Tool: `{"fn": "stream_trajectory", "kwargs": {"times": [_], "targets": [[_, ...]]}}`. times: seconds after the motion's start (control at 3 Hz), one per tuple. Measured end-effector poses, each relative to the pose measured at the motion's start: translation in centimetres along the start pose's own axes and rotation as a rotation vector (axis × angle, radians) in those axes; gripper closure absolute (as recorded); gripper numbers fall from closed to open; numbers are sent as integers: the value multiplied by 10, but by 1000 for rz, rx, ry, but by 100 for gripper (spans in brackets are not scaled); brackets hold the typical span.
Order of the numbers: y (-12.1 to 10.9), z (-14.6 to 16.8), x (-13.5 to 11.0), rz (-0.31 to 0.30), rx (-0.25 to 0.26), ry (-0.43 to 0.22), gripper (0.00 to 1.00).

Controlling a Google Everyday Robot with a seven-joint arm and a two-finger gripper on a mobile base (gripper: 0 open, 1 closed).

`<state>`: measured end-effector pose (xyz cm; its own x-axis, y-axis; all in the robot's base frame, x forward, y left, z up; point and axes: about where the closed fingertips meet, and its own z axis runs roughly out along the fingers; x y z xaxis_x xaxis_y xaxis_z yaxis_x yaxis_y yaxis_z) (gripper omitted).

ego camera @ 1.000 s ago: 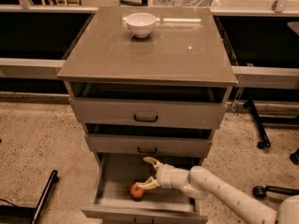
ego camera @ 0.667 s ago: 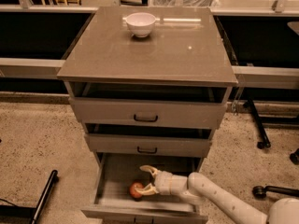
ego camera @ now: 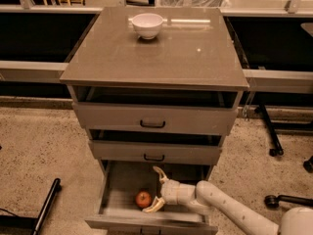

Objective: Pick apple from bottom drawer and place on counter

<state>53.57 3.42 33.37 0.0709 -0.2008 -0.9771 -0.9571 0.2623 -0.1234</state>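
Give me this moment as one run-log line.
phase: reach | gripper: open, inside bottom drawer, beside apple | apple: on drawer floor, not grasped | counter: white bowl

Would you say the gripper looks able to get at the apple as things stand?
Probably yes. The bottom drawer is pulled out, the gripper sits open inside it just beside the apple, and nothing lies between them.

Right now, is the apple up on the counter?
No, the apple lies in the open bottom drawer, with the robot's open hand right beside it.
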Motion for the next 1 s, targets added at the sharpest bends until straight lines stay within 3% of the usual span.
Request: {"fn": "stream_trajectory", "kwargs": {"times": [0.67,1.0], "targets": [[-11,24,68,35,24,151,0],[-10,44,104,17,-4,165,0]]}}
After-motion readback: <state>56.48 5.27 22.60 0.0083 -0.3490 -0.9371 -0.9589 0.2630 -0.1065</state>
